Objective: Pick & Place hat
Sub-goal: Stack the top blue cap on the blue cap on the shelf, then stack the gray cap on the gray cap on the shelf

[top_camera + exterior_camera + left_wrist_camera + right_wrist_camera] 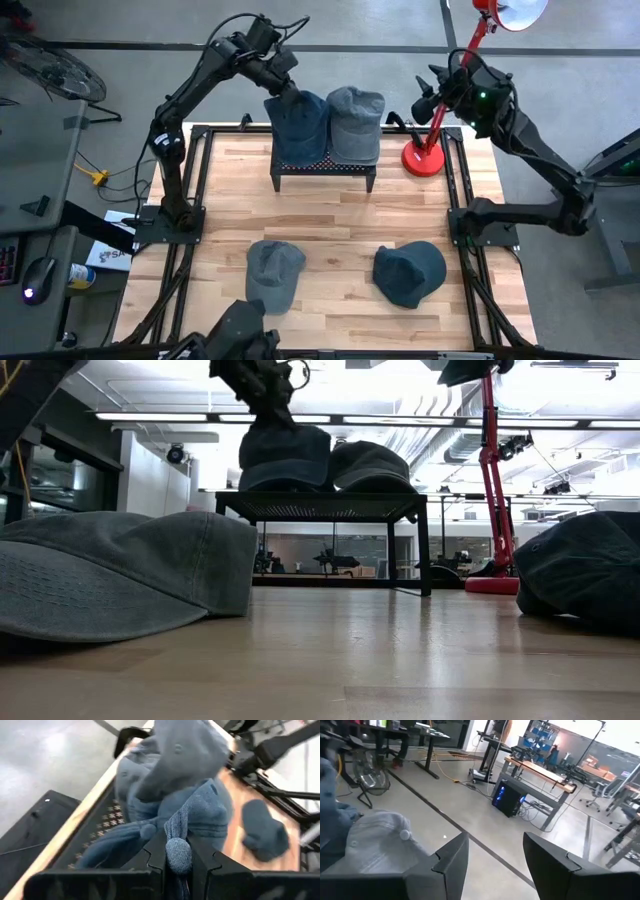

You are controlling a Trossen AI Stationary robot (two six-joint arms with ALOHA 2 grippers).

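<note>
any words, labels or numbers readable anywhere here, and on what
None can be read.
Box on the floor left of the table: printed lettering, too small to read.
The four hats, including the dark blue hat and grey hat on the rack: no visible text.

Navy hat, grey hat, red lamp, black rack

Rack holds 2 hats; tabletop before it open.

Left gripper clamped; right gripper seemingly agape.
</note>
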